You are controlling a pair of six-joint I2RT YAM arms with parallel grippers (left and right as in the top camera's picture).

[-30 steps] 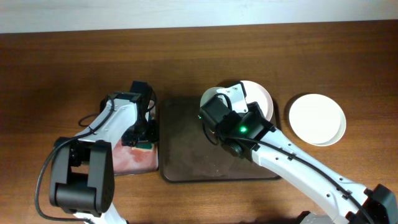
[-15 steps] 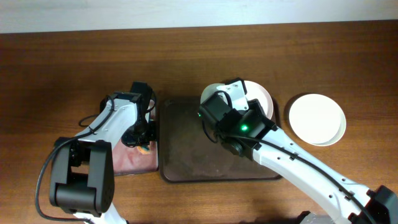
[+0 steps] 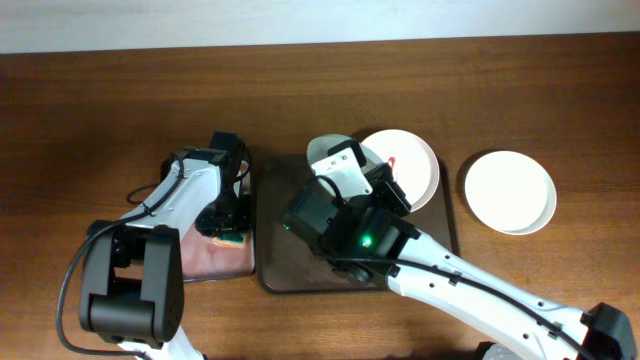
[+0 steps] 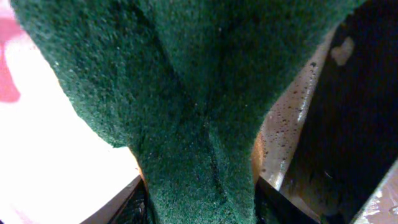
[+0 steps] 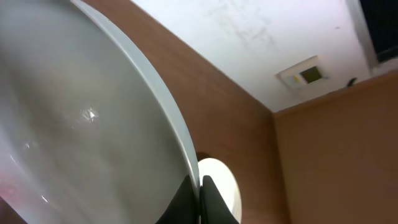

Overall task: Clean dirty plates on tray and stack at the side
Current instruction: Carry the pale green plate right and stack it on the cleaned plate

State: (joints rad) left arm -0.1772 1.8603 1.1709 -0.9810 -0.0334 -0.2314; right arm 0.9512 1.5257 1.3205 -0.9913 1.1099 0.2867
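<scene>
My right gripper [image 5: 199, 194] is shut on the rim of a white plate [image 5: 81, 124] and holds it tilted above the back left of the dark tray [image 3: 300, 260]; overhead the plate [image 3: 325, 152] shows behind the arm. A second white plate [image 3: 412, 168] with a red smear lies at the tray's back right. A clean white plate [image 3: 510, 190] sits on the table to the right and also shows in the right wrist view [image 5: 219, 186]. My left gripper [image 3: 228, 232] is partly open around a green sponge [image 4: 186, 93] over a pink mat [image 3: 205, 262] left of the tray.
The pink mat lies against the tray's left edge. The right arm's body covers the middle of the tray. Bare wooden table [image 3: 100, 120] lies at the far left and along the back.
My right arm has swung left with the plate lifted, uncovering the second plate at the tray's back right. The left gripper with the sponge has barely shifted.
</scene>
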